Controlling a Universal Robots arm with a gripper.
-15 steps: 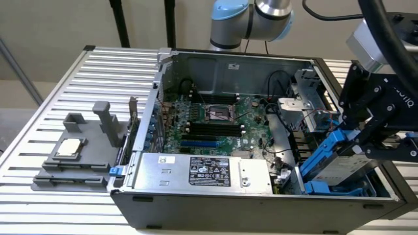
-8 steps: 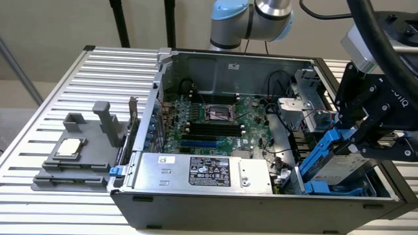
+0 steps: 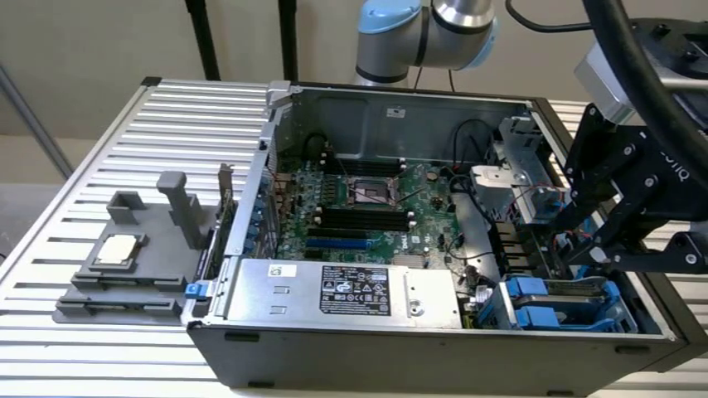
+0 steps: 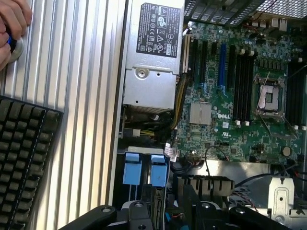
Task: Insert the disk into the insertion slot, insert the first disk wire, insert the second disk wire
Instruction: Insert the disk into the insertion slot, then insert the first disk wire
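The gripper (image 3: 603,253) hangs over the near corner of the open case (image 3: 443,358) on the exterior view's right, close above the slot (image 4: 144,170). The disk (image 3: 550,305), in its blue carrier, lies in that slot. The claw is part open; whether it touches the disk cannot be told. The power supply (image 3: 354,290) lies to the left of the slot, and the motherboard (image 3: 366,199) lies farther back. In the wrist view, a hand (image 4: 12,24) and a keyboard (image 4: 24,158) rest on the slatted table (image 4: 81,96).
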